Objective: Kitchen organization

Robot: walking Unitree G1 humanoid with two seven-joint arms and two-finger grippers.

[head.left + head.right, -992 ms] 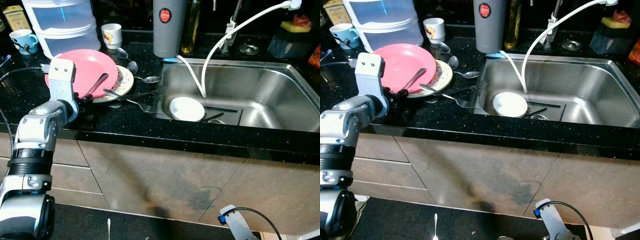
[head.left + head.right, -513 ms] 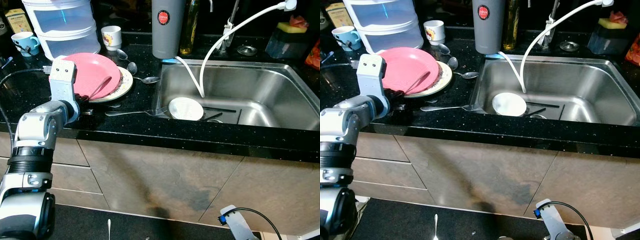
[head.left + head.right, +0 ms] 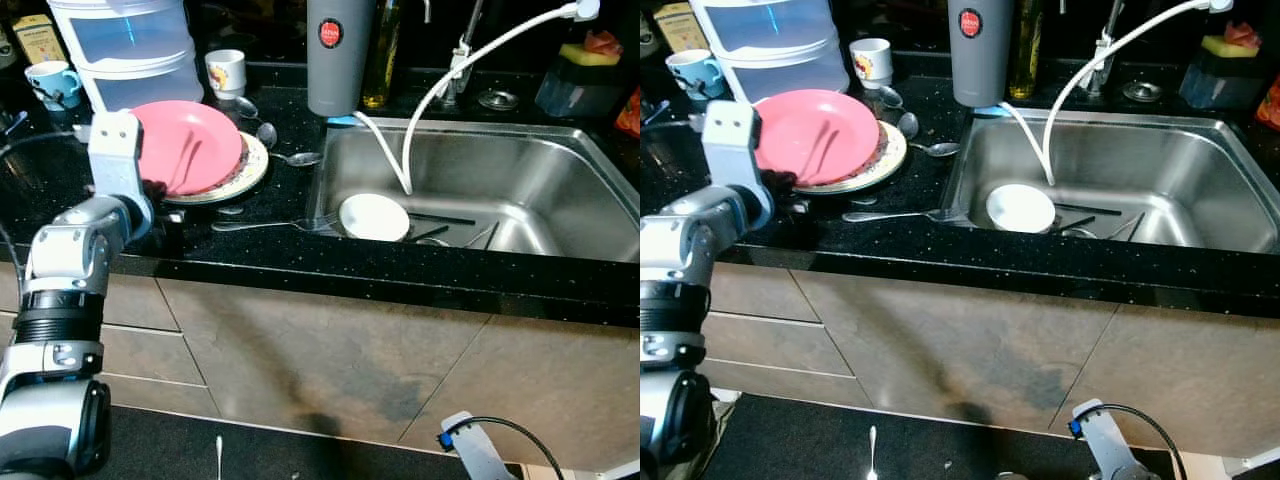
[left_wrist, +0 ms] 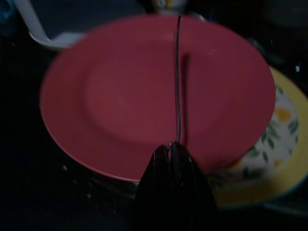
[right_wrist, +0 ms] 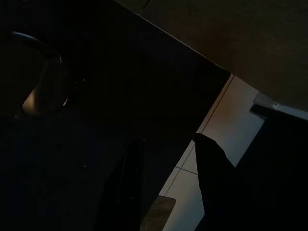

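Note:
A pink plate (image 3: 205, 140) lies on a yellow flowered plate (image 3: 254, 166) on the black counter, left of the sink. My left gripper (image 4: 174, 150) is at the plate's near rim, shut on the end of a thin metal utensil (image 4: 177, 82) that reaches out over the pink plate. The same utensil (image 3: 186, 166) appears as a slim grey line on the plate, beside my left wrist (image 3: 114, 152). A fork (image 3: 268, 225) lies flat on the counter near the sink's edge. My right gripper (image 5: 168, 185) hangs low by the floor, open with nothing in it.
A white bowl (image 3: 373, 217) and dark utensils lie in the steel sink (image 3: 560, 190). Three spoons (image 3: 294, 158) rest beside the plates. A grey flask (image 3: 339, 55), a white mug (image 3: 225, 70), a blue mug (image 3: 50, 80) and a plastic container (image 3: 125, 50) stand behind.
The held utensil has swung from slanted to pointing away over the pink plate. The fork that sat slanted by the plates now lies flat by the sink's edge. My left wrist shifted slightly left.

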